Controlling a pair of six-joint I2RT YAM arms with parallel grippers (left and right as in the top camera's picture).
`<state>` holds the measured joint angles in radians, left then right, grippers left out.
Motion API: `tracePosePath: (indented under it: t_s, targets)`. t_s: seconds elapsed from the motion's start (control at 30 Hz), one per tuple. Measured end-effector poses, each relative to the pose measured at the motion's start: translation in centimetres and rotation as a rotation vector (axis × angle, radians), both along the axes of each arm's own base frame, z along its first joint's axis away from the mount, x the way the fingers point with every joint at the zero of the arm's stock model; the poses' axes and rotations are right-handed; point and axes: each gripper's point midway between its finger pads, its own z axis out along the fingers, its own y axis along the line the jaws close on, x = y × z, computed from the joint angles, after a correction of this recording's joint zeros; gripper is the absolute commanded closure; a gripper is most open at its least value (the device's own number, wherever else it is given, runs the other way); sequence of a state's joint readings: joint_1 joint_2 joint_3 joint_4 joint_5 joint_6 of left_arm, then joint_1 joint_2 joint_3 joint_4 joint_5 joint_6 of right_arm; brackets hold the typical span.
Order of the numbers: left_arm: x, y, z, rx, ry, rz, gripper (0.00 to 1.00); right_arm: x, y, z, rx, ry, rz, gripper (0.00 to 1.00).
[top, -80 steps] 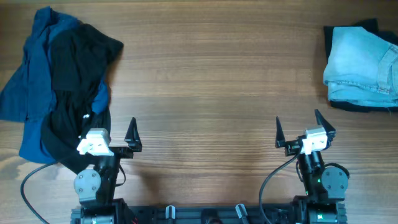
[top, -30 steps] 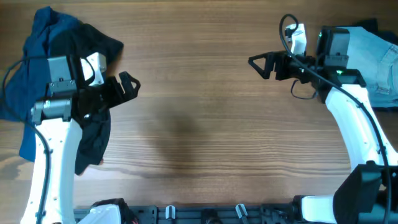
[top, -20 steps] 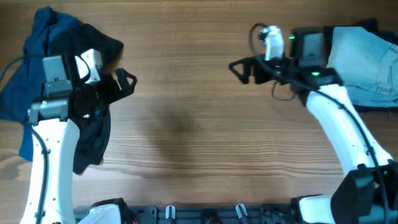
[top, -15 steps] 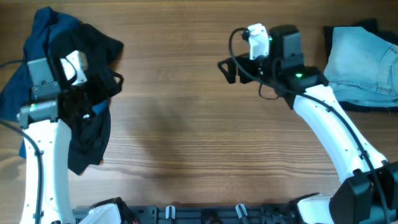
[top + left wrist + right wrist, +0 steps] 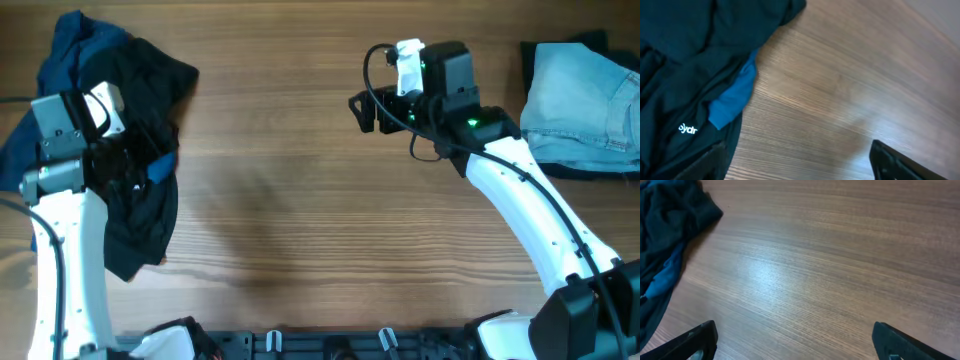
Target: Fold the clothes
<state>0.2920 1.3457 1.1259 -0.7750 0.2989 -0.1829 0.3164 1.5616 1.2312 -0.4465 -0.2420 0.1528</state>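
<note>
Clothes [image 5: 130, 90], heaped: soft, light, limp, tangle-prone; pinch black top [image 5: 675, 100] at its free edge (a judgement); left gripper [image 5: 797, 150] and right gripper [image 5: 794, 327] both spread wide, holding nothing

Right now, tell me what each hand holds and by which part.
Nothing: the left hand is open at the edge of the black fabric top, the right hand open above the wooden table.

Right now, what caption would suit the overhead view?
Laundry on a table: left gripper open at a heap of dark clothes, right gripper open above bare wood, pale jeans at one edge.
</note>
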Motion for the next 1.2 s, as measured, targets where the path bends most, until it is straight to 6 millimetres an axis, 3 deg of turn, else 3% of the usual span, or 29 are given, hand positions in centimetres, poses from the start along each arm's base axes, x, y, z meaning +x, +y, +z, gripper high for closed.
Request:
tracePosePath:
  t_s: [0.1,0.3,0.37,0.63,0.73,0.93,1.2]
  targets:
    - [0.6,0.3,-1.8,0.002,0.048,0.000,0.18,0.0,0.0,0.0,-0.001,0.003,-0.001,0.00]
    - [2.1,1.7,-7.3,0.050,0.170,0.024,0.01,0.1,-0.2,-0.1,-0.010,0.000,-0.009,0.00]
    - [2.4,2.4,-8.2,0.075,0.184,0.035,0.00,0.1,-0.3,-0.1,-0.014,-0.004,-0.009,0.00]
    - [6.0,5.2,-6.6,0.265,0.035,0.018,0.01,1.1,-0.3,0.8,-0.015,-0.058,-0.023,0.00]
    - [6.3,6.2,-6.4,0.319,0.026,0.028,0.08,1.3,-0.4,0.9,-0.016,-0.070,-0.028,0.00]
    - [6.9,7.6,-8.4,0.378,0.059,0.050,0.09,1.5,-0.7,0.9,-0.030,-0.074,-0.044,0.00]
    - [9.4,9.5,-10.4,0.418,0.016,0.086,0.14,1.5,-0.8,0.9,-0.032,-0.078,-0.047,0.00]
